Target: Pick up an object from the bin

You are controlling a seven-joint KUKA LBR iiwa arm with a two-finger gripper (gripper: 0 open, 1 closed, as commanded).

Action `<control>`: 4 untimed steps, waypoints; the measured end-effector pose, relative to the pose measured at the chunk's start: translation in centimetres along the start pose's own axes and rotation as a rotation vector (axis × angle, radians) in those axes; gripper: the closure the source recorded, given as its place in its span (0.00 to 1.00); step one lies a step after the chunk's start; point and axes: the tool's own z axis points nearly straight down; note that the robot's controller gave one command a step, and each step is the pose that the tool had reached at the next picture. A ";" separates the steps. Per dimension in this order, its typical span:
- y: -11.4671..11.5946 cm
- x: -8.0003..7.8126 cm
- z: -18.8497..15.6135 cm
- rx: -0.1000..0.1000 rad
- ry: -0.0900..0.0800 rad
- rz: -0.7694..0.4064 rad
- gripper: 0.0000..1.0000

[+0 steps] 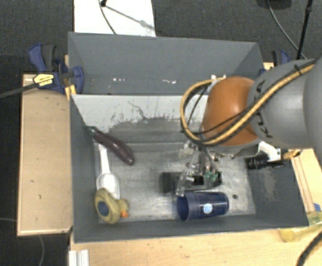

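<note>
The arm's orange wrist cover (227,112) (looped with cables) hangs over the right half of the bin (149,65), with the gripper (193,183) low beneath it. How wide it stands cannot be told. A dark blue cylinder (203,205) lies on its side just beneath its tip, by the front wall; whether they touch is unclear.

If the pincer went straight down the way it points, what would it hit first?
The pincer would probably meet the dark blue cup lying on its side near the bin's front wall; depth is unclear.
</note>
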 end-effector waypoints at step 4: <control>-0.3 0.0 2.8 0.001 0.020 -0.169 1.00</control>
